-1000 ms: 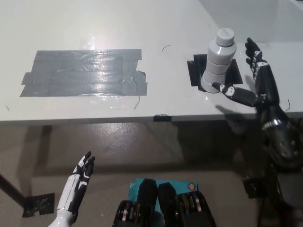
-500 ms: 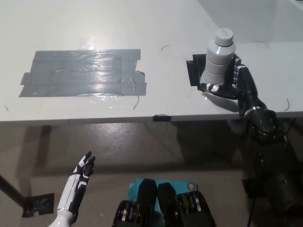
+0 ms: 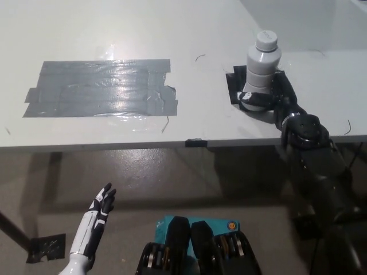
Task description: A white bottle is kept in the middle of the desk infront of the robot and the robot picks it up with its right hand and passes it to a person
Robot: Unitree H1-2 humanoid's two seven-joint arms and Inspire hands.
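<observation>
Down at seven o'clock, nearest us, the white left hand (image 3: 98, 211) hangs below the table edge, fingers apart, holding nothing, just resting. Moving up to four o'clock, the black right arm comes in over the table (image 3: 189, 28) rim, and the right hand (image 3: 269, 98) is open around the lower body of the white bottle (image 3: 261, 70), fingers not yet closed on it. The bottle stands upright at two o'clock, on a black tape square (image 3: 235, 80), apparently not yet lifted.

By the look of it this is a stiff plastic bottle with a ribbed, stepped body and a narrower cap on top: probably light, smooth, a bit slippery. Those ridges should give the fingers something to catch on. A hold around the middle ribs would likely steady it better than one down at the base, where a tall bottle may tip.

Further out at ten o'clock, a wide patch of shiny grey tape (image 3: 100, 87) lies flat on the matte pale table, wrinkled and glaring.
</observation>
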